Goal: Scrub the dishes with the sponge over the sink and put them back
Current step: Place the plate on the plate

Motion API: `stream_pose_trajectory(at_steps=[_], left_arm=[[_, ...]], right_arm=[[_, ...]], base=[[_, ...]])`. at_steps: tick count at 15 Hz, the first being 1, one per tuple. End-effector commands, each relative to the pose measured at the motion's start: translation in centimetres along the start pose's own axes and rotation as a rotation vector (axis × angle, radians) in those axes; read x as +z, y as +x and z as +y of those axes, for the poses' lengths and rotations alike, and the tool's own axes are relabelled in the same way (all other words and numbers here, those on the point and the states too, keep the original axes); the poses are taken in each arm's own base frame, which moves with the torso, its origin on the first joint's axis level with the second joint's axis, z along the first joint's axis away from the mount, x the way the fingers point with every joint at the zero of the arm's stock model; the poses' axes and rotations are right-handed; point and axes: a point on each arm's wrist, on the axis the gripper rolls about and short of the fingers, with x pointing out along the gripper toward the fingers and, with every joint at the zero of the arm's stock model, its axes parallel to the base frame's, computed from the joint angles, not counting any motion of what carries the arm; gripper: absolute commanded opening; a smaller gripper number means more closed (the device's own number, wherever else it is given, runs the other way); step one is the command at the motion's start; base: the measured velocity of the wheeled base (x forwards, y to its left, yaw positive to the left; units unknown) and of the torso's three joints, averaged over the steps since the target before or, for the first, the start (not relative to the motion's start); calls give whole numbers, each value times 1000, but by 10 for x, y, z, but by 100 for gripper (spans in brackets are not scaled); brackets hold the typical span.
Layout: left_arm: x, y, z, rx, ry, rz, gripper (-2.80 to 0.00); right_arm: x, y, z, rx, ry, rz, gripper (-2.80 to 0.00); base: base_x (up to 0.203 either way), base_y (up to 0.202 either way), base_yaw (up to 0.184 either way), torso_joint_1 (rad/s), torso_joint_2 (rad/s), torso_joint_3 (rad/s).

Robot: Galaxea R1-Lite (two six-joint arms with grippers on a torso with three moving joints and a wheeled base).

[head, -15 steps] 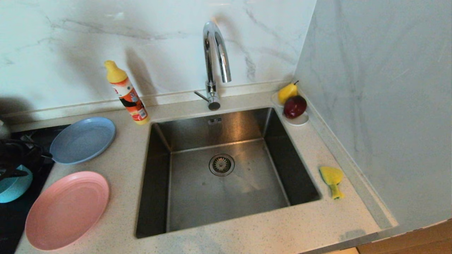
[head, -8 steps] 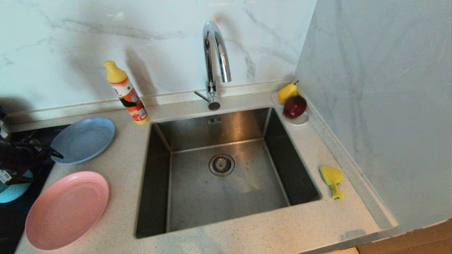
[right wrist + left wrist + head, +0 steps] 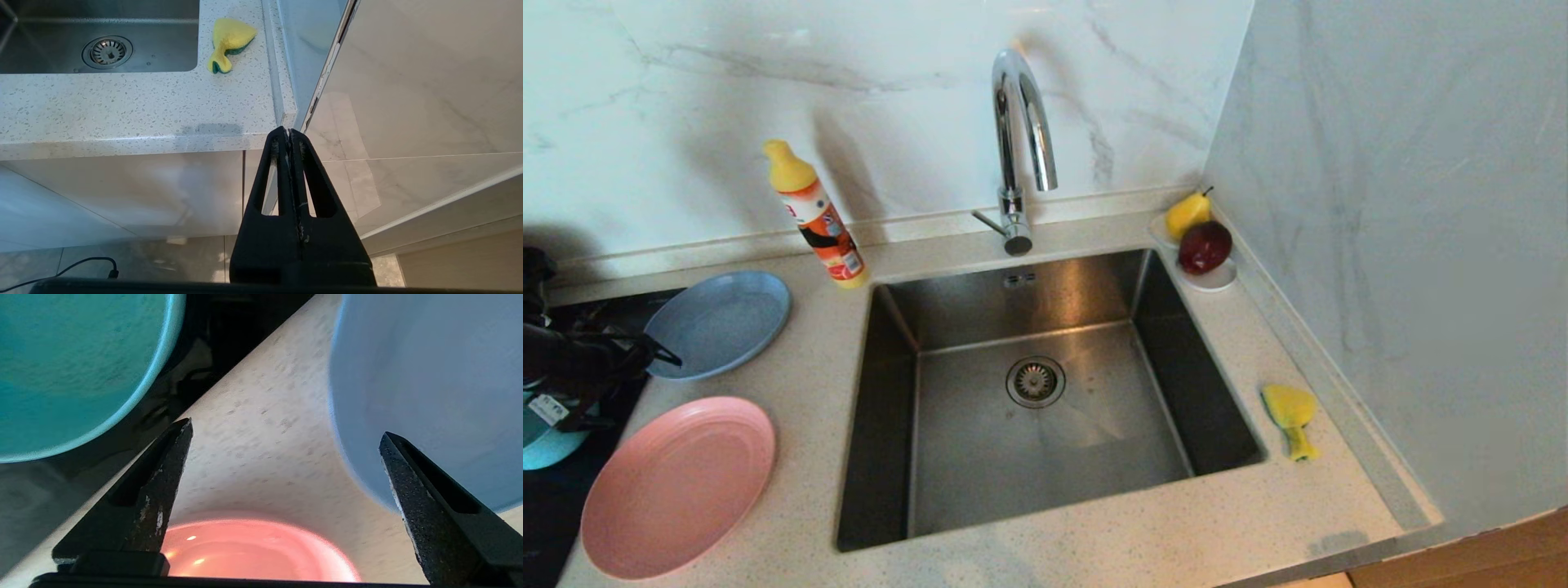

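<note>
Left gripper (image 3: 286,433) is spread wide over bare countertop (image 3: 261,449) between the teal bowl (image 3: 73,367), light-blue plate (image 3: 429,384) and pink plate (image 3: 253,551). Only the right wrist view shows the right gripper (image 3: 289,132) pressed together below the counter edge, sponge (image 3: 229,41) by the sink (image 3: 98,24).

White marble-veined wall panels (image 3: 768,98) rise at twelve and three o'clock around a speckled pale worktop (image 3: 792,441); glossy white cabinet fronts (image 3: 122,192) stand below, above tiled floor (image 3: 122,257).

Left hand (image 3: 286,433) opened wider, shifted toward light-blue plate (image 3: 719,322).
</note>
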Motion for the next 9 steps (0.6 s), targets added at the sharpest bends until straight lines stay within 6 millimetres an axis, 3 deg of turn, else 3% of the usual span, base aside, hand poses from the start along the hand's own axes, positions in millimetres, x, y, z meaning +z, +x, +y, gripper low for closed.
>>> stream_pose_trajectory(at_steps=[1,9], left_arm=[[2,7,-9,-16,-27,1,0],[6,30,-32,-43,-73,-3,0]], right_arm=[[0,0,0,1,-1,1,-280],[0,0,0,1,-1,1,-280]], base=[[0,0,0,0,0,0],[0,0,0,0,0,0]])
